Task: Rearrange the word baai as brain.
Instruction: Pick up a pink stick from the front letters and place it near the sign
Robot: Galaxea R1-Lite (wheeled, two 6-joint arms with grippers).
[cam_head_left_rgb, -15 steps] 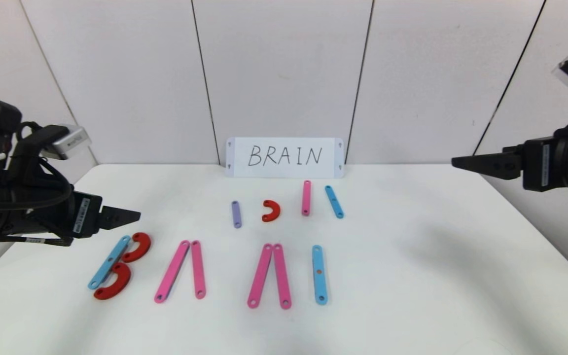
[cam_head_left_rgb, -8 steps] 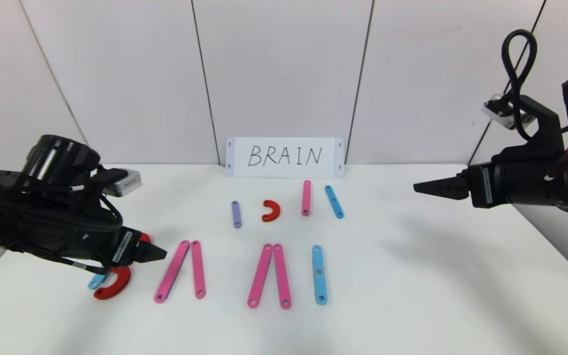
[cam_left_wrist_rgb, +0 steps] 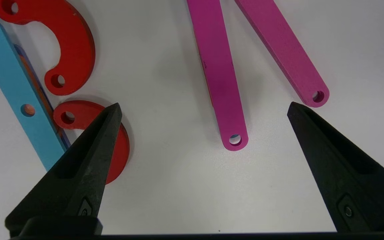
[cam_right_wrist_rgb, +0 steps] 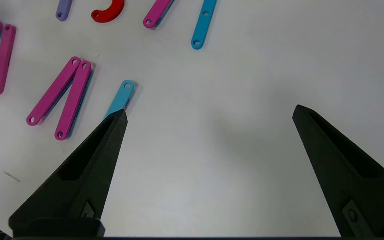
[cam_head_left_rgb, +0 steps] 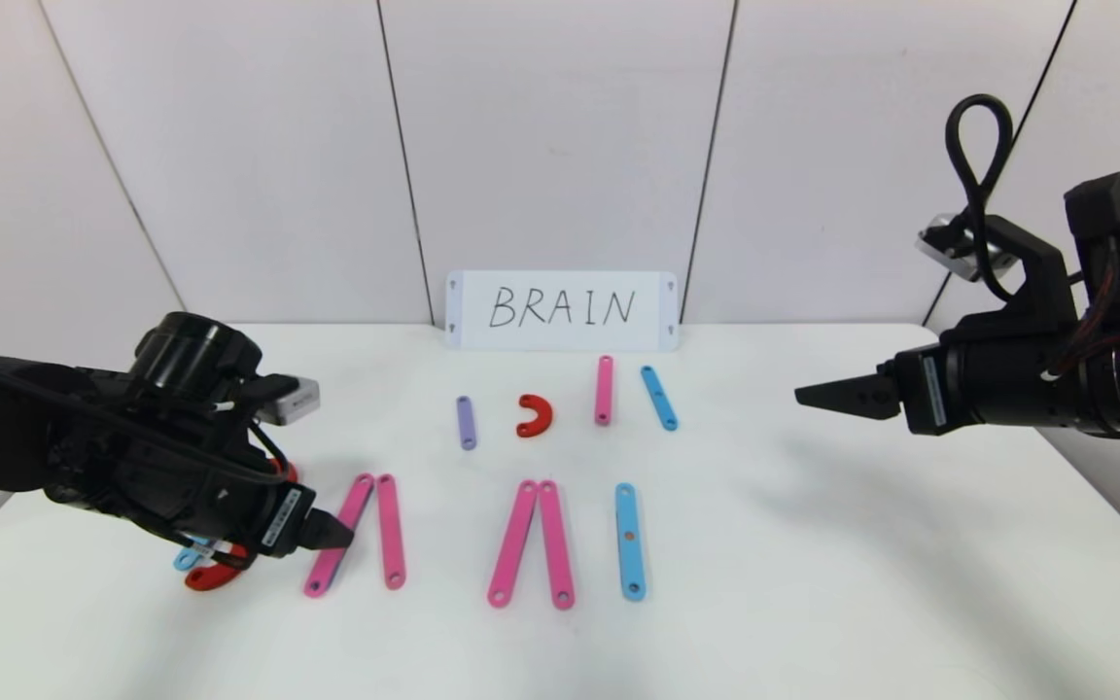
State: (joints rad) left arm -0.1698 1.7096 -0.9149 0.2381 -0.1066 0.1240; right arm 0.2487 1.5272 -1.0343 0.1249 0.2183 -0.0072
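On the white desk [cam_head_left_rgb: 813, 583] the word baai [cam_head_left_rgb: 511, 544] lies as a front row of big flat plastic letters. The B at the robot's left is a blue holed strip [cam_left_wrist_rgb: 15, 96] with two red half-ring curves [cam_left_wrist_rgb: 68, 50] beside it; in the head view the left arm covers most of it. Next come two A shapes, each a pair of long pink holed strips [cam_head_left_rgb: 531, 544] touching at the far ends and spreading toward the robot. A single upright blue strip [cam_head_left_rgb: 629, 541] closes the row as the I.

The left hand [cam_left_wrist_rgb: 205, 110] hovers low over the desk, its two black pointed fingers [cam_left_wrist_rgb: 88, 153] spread wide and holding nothing. One fingertip lies over the nearer red curve; the near ends of the first A's pink strips [cam_left_wrist_rgb: 225, 83] show between the fingers.

The right hand [cam_right_wrist_rgb: 208, 111] hangs above the desk's right side, well apart from the pieces, fingers spread wide too and empty.

Behind the row lie a short purple strip [cam_head_left_rgb: 466, 422], a lone red half-ring curve [cam_head_left_rgb: 534, 415], an upright pink strip [cam_head_left_rgb: 604, 390] and a slanted blue strip [cam_head_left_rgb: 659, 398]. A white card with handwritten BRAIN [cam_head_left_rgb: 561, 310] stands against the wall.
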